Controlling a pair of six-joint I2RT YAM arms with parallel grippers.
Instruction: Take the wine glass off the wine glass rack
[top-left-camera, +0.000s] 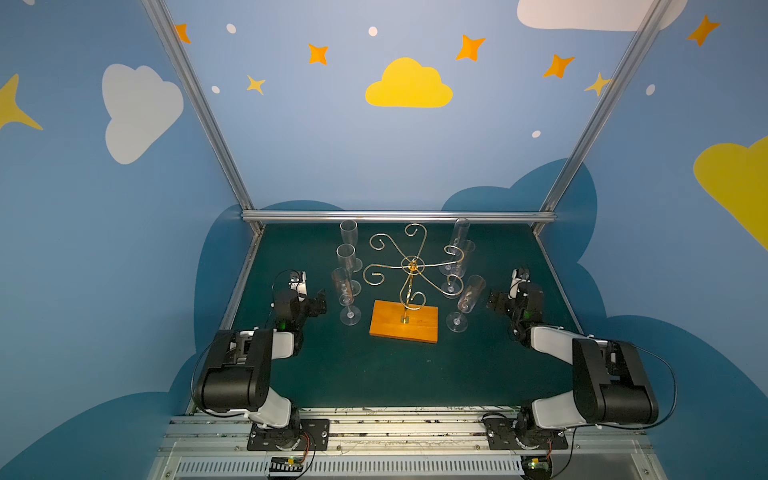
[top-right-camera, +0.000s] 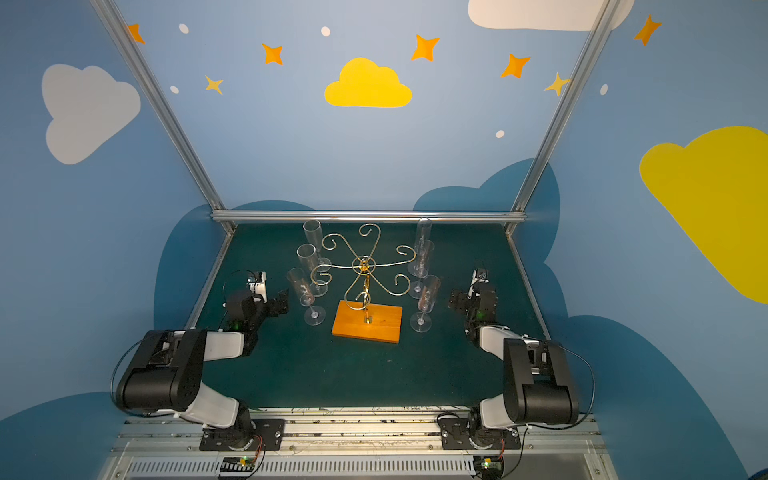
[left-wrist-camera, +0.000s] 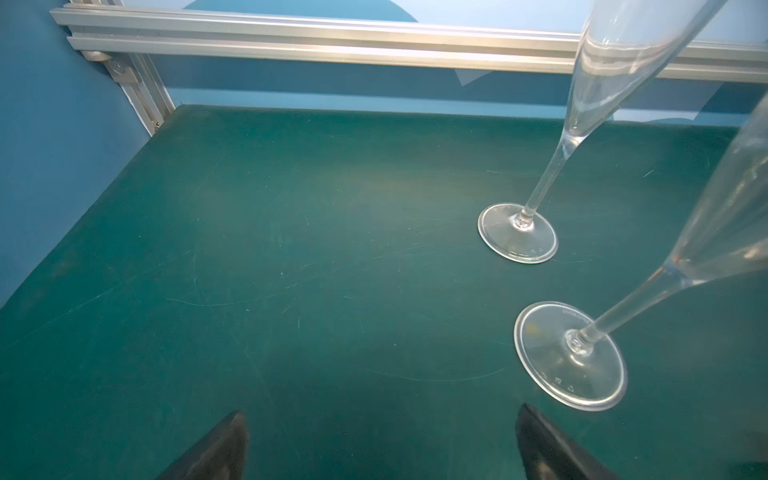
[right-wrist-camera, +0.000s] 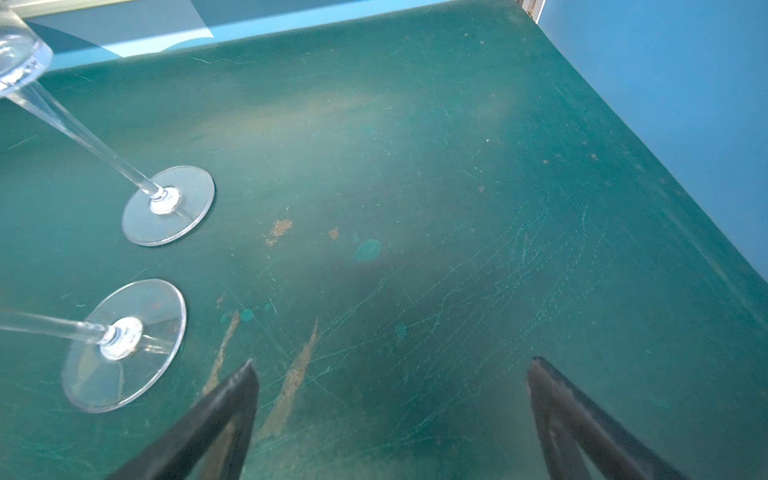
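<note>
wine glass rack (top-left-camera: 404, 322) sits mid tabletop (top-left-camera: 374, 374), all six curls bare. left glasses (top-left-camera: 343, 286) & right glasses (top-left-camera: 471, 291), 3 each, stand upright beside it, so job looks done. left fingers (left-wrist-camera: 224, 444) & right fingers (right-wrist-camera: 232, 399) apart, empty, parked clear of stems.

The left end effector (top-left-camera: 321, 300) sits low, left of the rack (top-left-camera: 404, 322); the right end effector (top-left-camera: 493, 300) low, right of it; each has jaws spread wide, holding nothing

Wine glass (left-wrist-camera: 544, 183) bowl cut off at edge; left pincer (left-wrist-camera: 381, 409) fingers cropped
</note>
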